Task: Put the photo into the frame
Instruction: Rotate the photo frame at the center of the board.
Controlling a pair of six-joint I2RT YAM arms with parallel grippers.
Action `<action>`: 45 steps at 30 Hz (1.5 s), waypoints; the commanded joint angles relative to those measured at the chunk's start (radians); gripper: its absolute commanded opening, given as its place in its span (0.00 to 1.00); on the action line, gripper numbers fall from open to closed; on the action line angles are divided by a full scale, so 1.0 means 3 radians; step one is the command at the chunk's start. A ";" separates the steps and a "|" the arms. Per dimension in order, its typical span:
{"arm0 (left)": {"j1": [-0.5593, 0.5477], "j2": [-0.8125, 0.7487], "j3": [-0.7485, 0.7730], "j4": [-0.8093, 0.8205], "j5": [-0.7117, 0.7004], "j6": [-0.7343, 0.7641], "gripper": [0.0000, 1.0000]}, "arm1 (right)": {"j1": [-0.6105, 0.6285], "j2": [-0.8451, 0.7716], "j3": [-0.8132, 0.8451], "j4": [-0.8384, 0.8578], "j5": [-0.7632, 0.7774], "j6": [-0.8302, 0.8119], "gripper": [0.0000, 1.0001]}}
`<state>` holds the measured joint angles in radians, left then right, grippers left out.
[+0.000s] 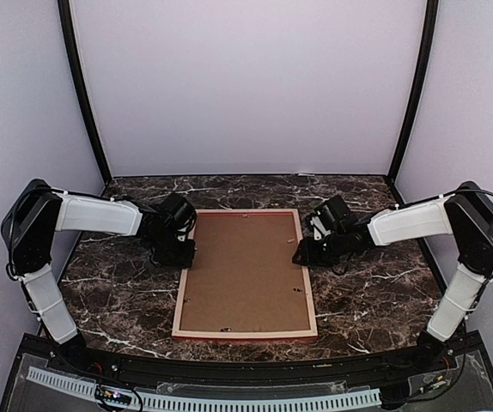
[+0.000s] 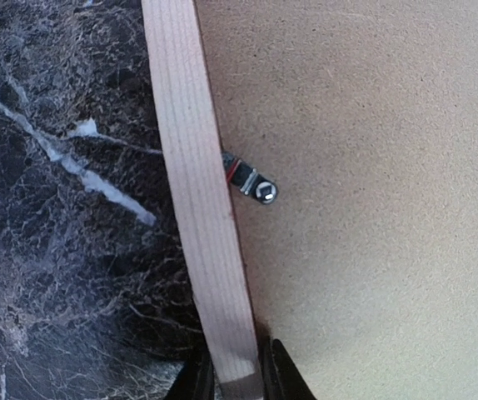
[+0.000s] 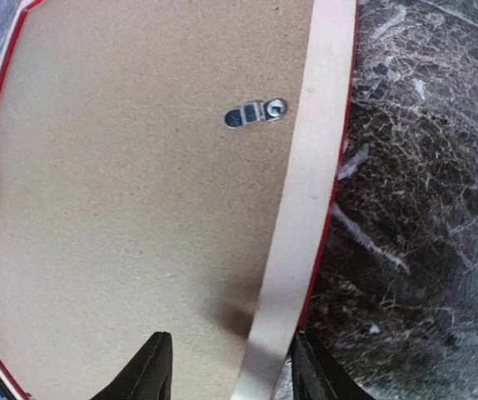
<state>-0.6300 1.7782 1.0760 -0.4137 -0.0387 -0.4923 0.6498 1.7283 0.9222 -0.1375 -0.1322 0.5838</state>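
The frame [image 1: 308, 287] lies back-up on the marble table, its pale wood rails around a plain brown backing board [image 1: 245, 275]. A thin red front edge shows along its rim. My left gripper [image 1: 180, 253] is at the frame's left rail. In the left wrist view the rail [image 2: 197, 192] runs between its fingers, and the gripper [image 2: 237, 379] is shut tight on it. My right gripper [image 1: 302, 256] is at the right rail [image 3: 306, 192]. This gripper [image 3: 231, 375] stands open, one finger [image 3: 151, 371] over the board and the other at the red outer edge. The photo is hidden.
Small metal turn clips [image 2: 251, 185] [image 3: 256, 112] stick out from the rails over the backing board. Dark marble tabletop [image 1: 118, 292] surrounds the frame. Black posts and pale walls close in the back and sides.
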 commanded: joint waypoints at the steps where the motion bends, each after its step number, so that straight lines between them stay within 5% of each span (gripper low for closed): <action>1: -0.0012 0.0089 0.0045 -0.0034 -0.0024 0.0158 0.08 | 0.0069 -0.0221 -0.0068 0.0002 -0.0232 -0.0085 0.55; 6: -0.0012 0.0072 0.0067 -0.0067 -0.0078 0.0108 0.08 | 0.0179 -0.0223 -0.0181 -0.0014 -0.0245 0.0015 0.66; 45: -0.0012 -0.0101 -0.0127 -0.0015 -0.0269 -0.0087 0.01 | 0.0960 -0.0223 -0.0288 -0.1053 0.0724 0.0128 0.61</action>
<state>-0.6304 1.7744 1.0653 -0.3889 -0.1154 -0.5129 0.9123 1.6287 0.8455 -0.3248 0.0620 0.6327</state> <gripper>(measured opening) 0.170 0.619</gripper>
